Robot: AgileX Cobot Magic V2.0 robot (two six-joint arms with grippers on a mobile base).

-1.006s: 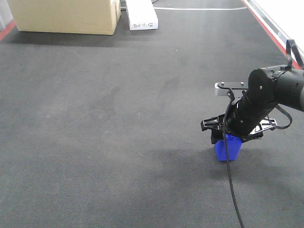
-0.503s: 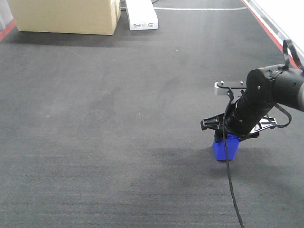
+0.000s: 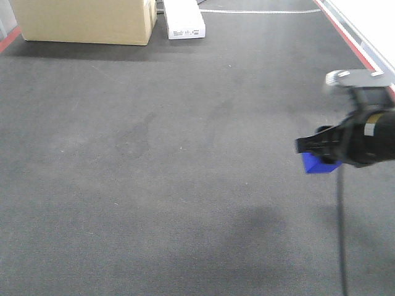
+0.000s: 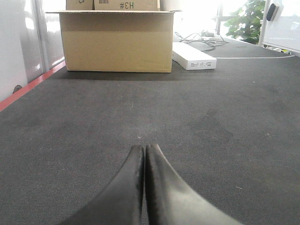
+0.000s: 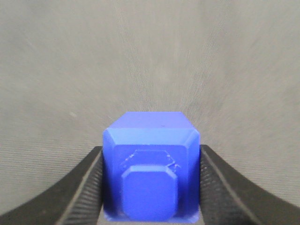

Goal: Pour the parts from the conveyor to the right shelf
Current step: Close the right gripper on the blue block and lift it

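**One part in the right gripper, shelf out of view**

Belt (image 3: 154, 154): dark grey, ribbed and faintly stained. It filled nearly all of the front view. The shelf appeared in no view.

Cardboard boxes (image 3: 86, 21): stood at the far end of the belt, with a flat white box (image 3: 184, 18) just beside them. All were well apart from the arms.

Right gripper (image 5: 150, 187): clamped on the part (image 5: 149, 159), one ribbed pad on each side face and the knob facing the wrist camera. In the front view the part (image 3: 316, 165) hung below the gripper at the right edge and looked clear of the belt. That picture was blurred, so we could not be sure.

Left gripper (image 4: 144, 187): fingers pressed together with nothing between them, low over the belt.

Risks, as we judged them:
- The pads held only smooth plastic side faces. A quick swing toward the shelf could let the part slip or twist out.
- The part was small, so a release off the mark could send it past the bin.
- A cable hung under the right arm and might snag during a long reach.

Count: belt 1, cardboard boxes at least 3, white box 1, grippers 2, parts 1. We saw no other part on the belt.
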